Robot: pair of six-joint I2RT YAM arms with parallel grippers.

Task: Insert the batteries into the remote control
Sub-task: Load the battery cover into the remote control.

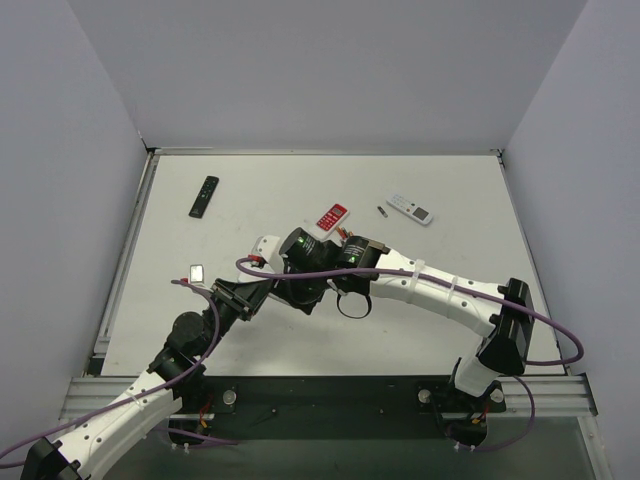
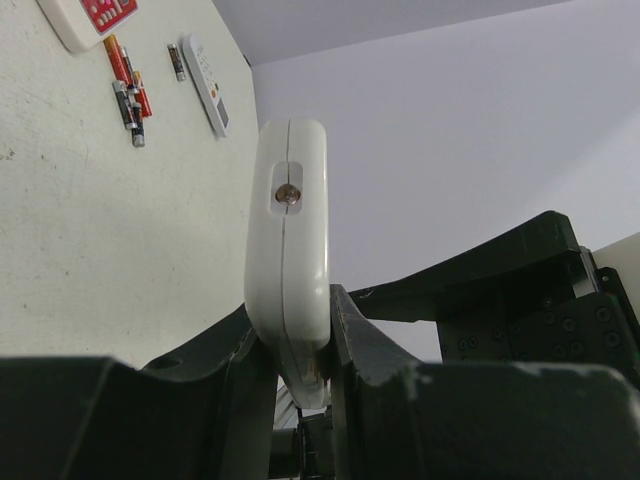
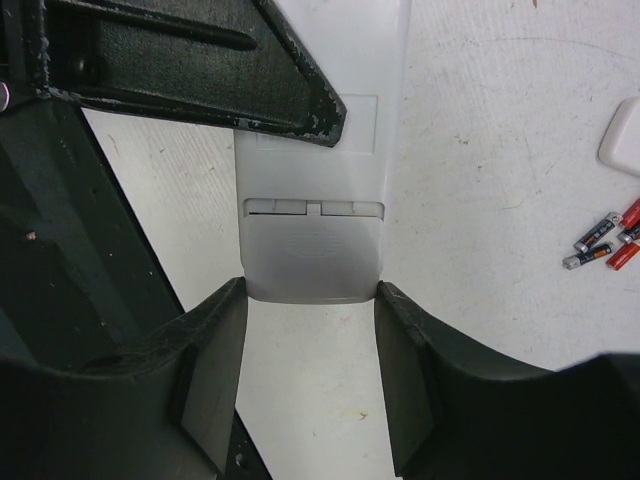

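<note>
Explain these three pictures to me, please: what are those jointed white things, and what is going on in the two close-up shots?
They are two robot arms bolted at the near edge of a table, each ending in a two-finger gripper. The wide picture comes from a fixed camera above and behind them. The close-ups come from cameras on each wrist, looking along the fingers.

The left gripper is shut on a white remote control, holding it edge-on off the table. The right gripper has its fingers on either side of the same remote's plain back, where the battery cover sits, still closed.

On the table lie a few small batteries, a red-and-white remote, a slim black remote and another white remote.
</note>
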